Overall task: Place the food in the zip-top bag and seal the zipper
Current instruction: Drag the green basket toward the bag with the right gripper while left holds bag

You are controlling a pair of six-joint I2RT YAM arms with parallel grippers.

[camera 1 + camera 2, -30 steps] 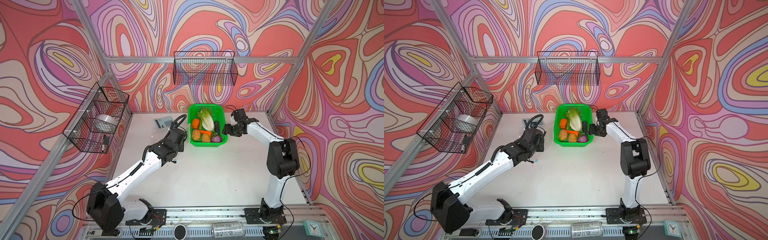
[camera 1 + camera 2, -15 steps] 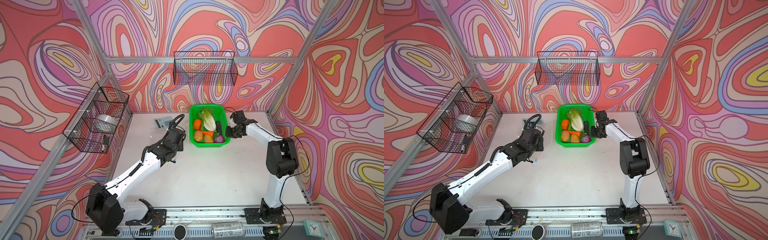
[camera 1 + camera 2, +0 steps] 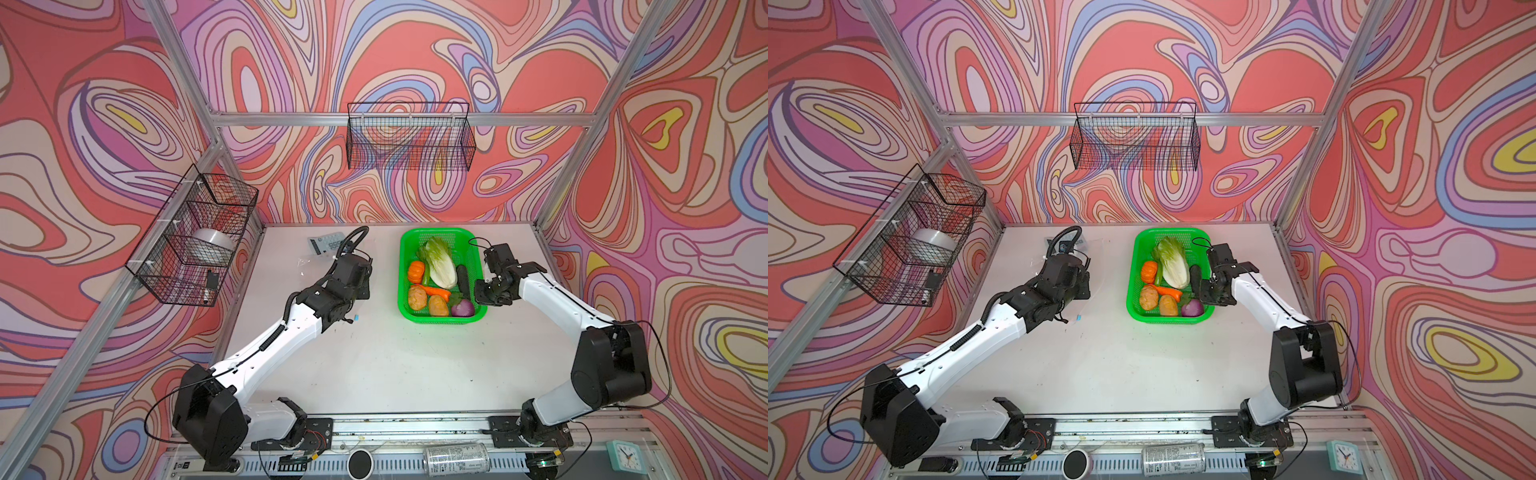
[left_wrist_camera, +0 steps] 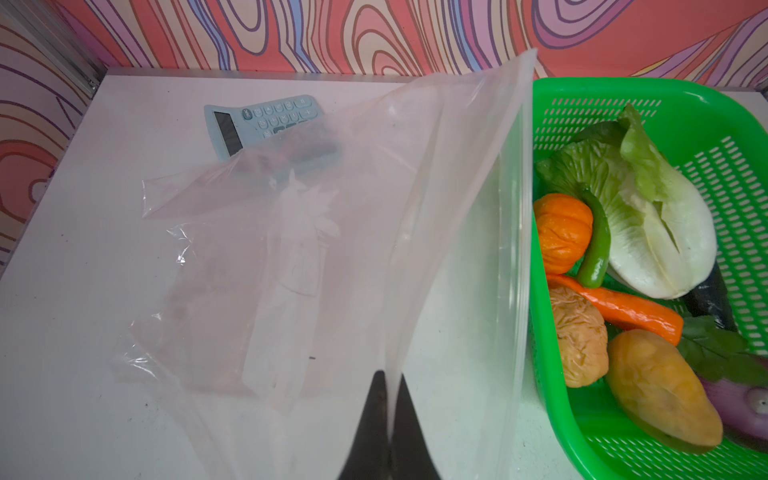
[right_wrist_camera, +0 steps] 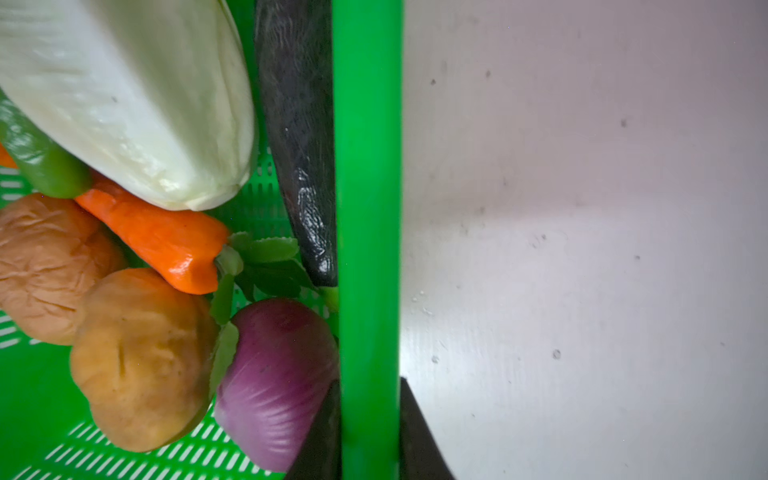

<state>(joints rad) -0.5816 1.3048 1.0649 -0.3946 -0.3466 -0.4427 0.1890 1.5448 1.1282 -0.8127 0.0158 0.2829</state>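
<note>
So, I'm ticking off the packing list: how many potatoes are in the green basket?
2. A wrinkled potato lies by the green basket's left wall in both top views; a smoother potato sits between it and the purple onion. The cabbage could hide more.

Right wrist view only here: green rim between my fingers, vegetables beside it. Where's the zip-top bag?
Observer: In both top views, the zip-top bag is left of the green basket. The left gripper is shut on its edge, holding that edge raised.
Operator: Any food inside it yet?
Observer: None that I can see. The napa cabbage and pumpkin are in the basket.
Operator: Anything else near the bag?
Observer: A light-blue calculator shows partly through the bag, near the back wall.
</note>
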